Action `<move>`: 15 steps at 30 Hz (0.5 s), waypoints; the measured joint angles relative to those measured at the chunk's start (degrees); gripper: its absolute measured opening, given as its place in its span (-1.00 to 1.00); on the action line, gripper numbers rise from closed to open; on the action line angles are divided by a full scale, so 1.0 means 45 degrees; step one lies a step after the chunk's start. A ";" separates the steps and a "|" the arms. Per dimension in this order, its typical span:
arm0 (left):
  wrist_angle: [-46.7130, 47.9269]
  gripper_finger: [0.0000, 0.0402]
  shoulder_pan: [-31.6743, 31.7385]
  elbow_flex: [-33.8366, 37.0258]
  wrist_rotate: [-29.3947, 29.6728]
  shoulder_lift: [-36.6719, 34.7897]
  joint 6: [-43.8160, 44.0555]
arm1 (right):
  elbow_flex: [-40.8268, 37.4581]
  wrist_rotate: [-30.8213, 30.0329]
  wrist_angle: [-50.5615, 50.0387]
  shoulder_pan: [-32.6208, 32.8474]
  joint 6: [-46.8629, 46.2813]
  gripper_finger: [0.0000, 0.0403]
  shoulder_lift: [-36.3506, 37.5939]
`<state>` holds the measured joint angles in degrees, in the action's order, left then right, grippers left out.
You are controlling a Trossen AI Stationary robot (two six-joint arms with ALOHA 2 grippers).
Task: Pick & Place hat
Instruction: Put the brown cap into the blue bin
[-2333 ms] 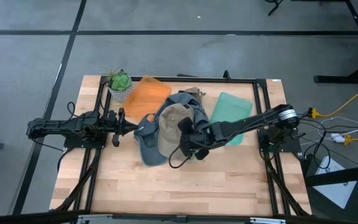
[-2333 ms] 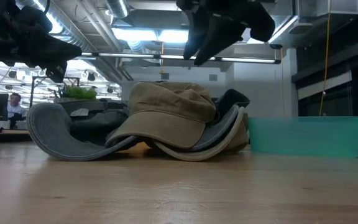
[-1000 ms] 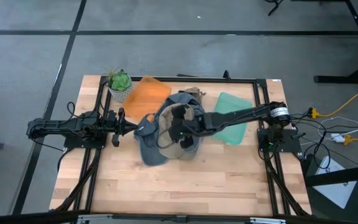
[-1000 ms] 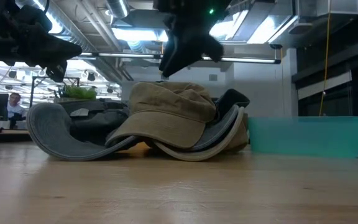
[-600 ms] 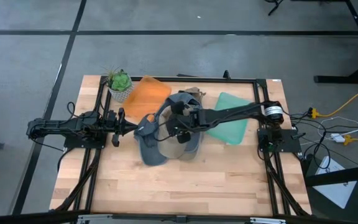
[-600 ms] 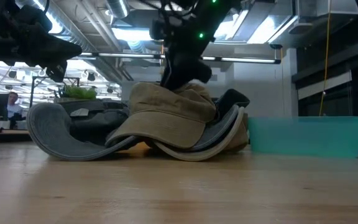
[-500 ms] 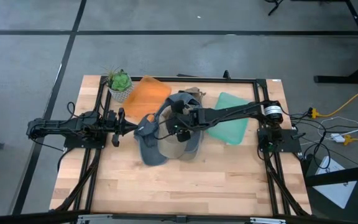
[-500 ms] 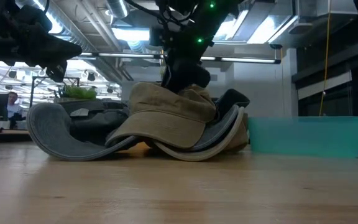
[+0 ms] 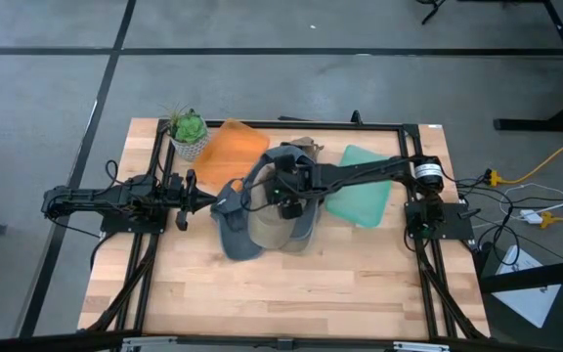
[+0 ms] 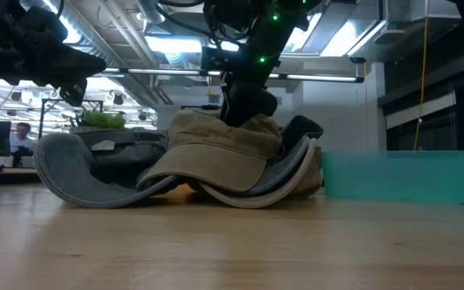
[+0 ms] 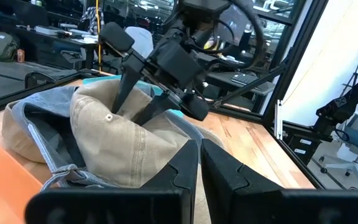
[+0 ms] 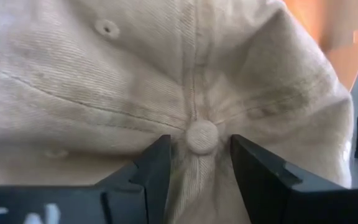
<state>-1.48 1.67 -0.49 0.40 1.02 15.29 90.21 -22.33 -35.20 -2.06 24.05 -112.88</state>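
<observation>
My right tool (image 12: 194, 155) pressed down on tan hat (image 9: 280, 223) crown, jaws apart straddling top button (image 12: 202, 136); arm stretched toward 9 o'clock. Left tool (image 9: 206, 198) closed, parked at 9 o'clock of hat pile.

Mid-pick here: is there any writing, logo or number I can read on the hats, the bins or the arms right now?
Nothing can be read.
White marks on a finger of the right claw, which is down on the tan hat's crown: cut off by the picture's edge, unreadable.
Tan hat: no print or logo shows.
Teal bin and orange bin: no label shows.
</observation>
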 joint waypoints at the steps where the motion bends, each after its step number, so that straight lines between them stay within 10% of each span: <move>1: 0.0000 -0.91 0.0000 0.0000 0.0000 0.0000 0.0000 | 0.0000 0.0003 -0.0019 -0.0005 0.0033 -0.18 0.0000; 15: 0.0000 -0.91 0.0001 -0.0004 0.0000 0.0000 0.0000 | 0.0000 0.0680 0.0131 -0.0044 -0.0961 -0.93 0.0000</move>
<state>-1.48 1.67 -0.51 0.40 1.02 15.29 90.21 -19.27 -34.61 -2.26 19.72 -112.88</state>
